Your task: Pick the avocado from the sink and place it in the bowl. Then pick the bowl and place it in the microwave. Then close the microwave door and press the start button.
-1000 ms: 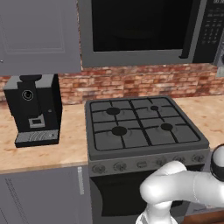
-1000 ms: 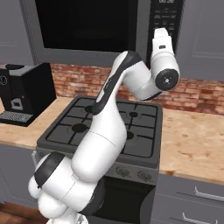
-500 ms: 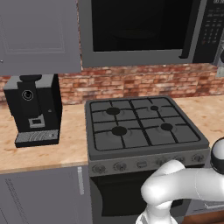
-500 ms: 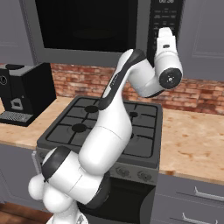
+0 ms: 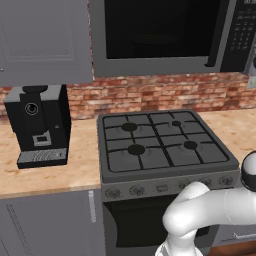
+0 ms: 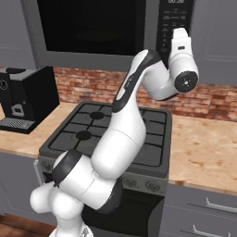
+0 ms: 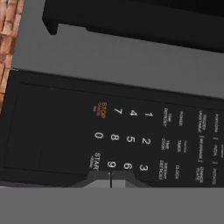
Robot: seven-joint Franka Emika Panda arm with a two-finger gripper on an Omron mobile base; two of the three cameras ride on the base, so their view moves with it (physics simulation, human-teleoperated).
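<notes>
Brick runs behind the desk (image 5: 60,170) in the left base view, with a black coffee machine (image 5: 39,125) at one end and the gas stove (image 5: 162,145) in the middle. Above the stove you see the microwave (image 5: 165,37) with its door (image 5: 157,32) shut flat against the front and the button panel (image 5: 243,30) at its far right. A faint pale curve behind the dark glass may be the bowl; you cannot be sure of it.

From the right base view, your arm reaches up past the stove and the hand (image 6: 181,53) stands right at the button panel (image 6: 175,23), tip upward still short of the keys.

Through the hand view you are almost on the keypad (image 7: 131,135). The pincer (image 7: 111,174) is pressed together, holding nothing, its tips sitting just beside the key marked start (image 7: 96,161), between it and the 9.

By this evidence you are on the last step: door closed, start still to press. Your next move calls for a small sideways correction toward that key, then a straight push in; drift the other way and you hit a digit.
</notes>
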